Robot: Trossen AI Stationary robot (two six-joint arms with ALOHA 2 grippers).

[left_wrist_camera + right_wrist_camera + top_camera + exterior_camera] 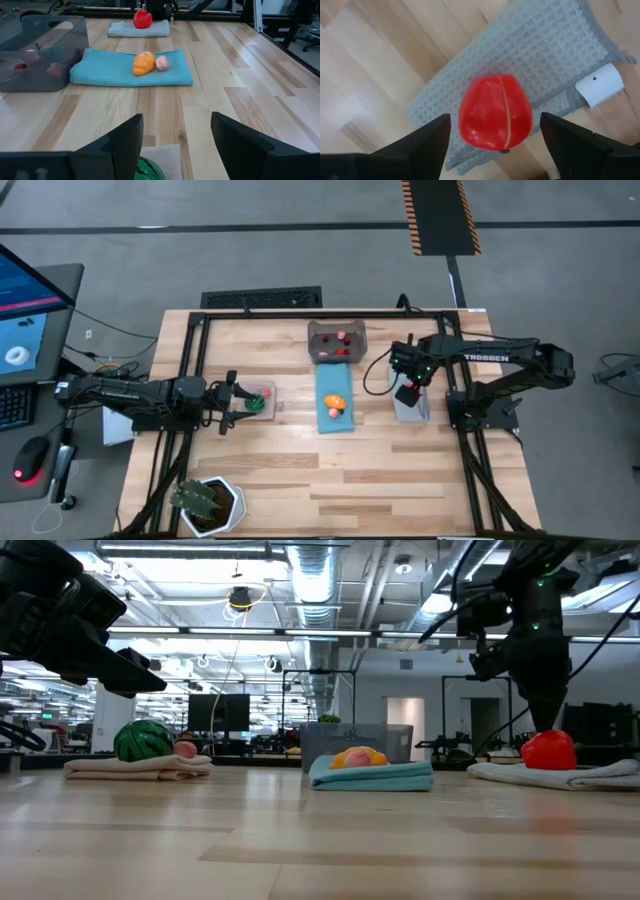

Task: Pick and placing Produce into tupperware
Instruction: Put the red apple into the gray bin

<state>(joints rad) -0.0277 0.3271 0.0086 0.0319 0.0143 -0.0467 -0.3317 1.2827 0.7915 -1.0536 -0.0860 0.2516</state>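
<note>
High view: potted plant (pixel 205 502) sits well apart from tupperware (pixel 337 343).

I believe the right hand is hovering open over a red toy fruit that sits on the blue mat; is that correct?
Not quite: the red toy fruit sits on the grey mat, not the blue mat, which holds orange and pink pieces. The right wrist view shows it. The right hand does hover open over it.
</note>
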